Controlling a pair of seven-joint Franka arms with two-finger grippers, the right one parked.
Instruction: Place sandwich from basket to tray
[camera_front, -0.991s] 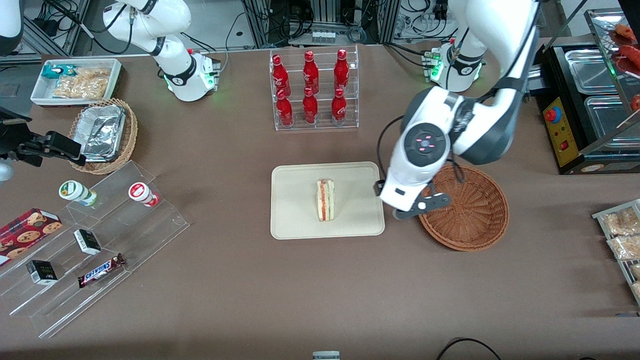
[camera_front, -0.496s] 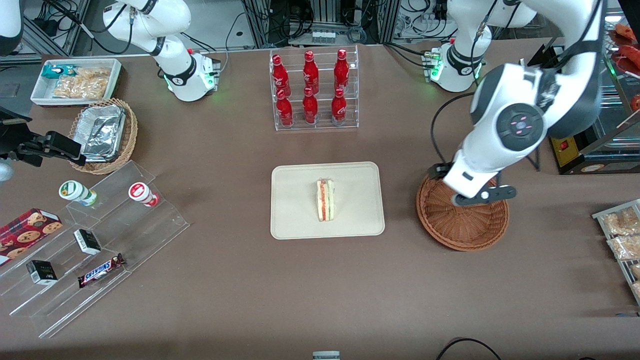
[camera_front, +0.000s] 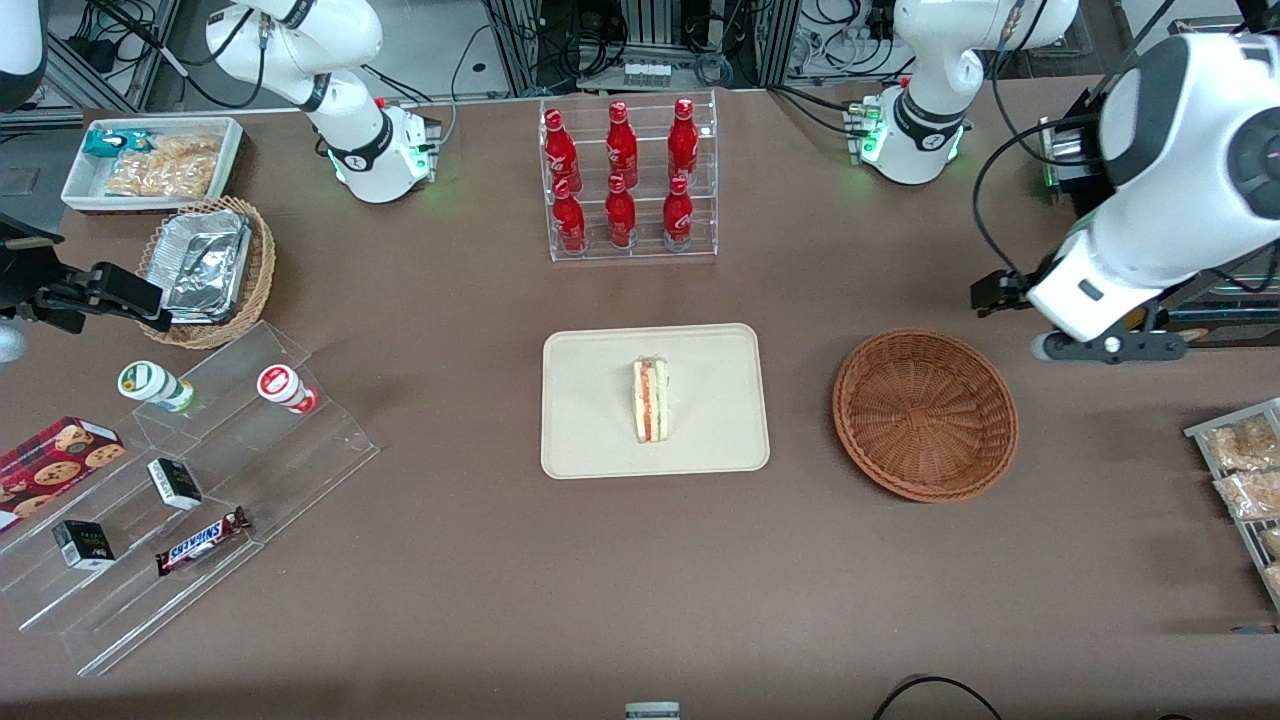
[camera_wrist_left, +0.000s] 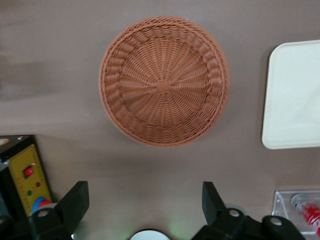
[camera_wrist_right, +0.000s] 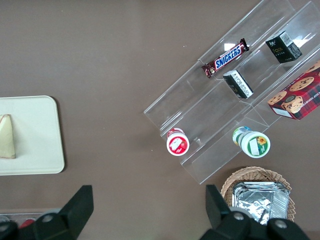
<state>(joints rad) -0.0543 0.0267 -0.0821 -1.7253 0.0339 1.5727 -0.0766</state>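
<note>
On tray (camera_front: 590, 420): sandwich (camera_front: 651, 400) | wrist view: hand (camera_wrist_left: 145, 205) wide open, empty, above basket (camera_wrist_left: 164, 80)

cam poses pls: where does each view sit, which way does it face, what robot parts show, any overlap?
Front: high above the table, facing both arms; sandwich on tray, basket, left arm raised.
Left wrist: looks down on basket; tool open above it.
Right wrist: looks down on snack shelves; parked arm's finger tips show.
Shared: all three show the tray.
</note>
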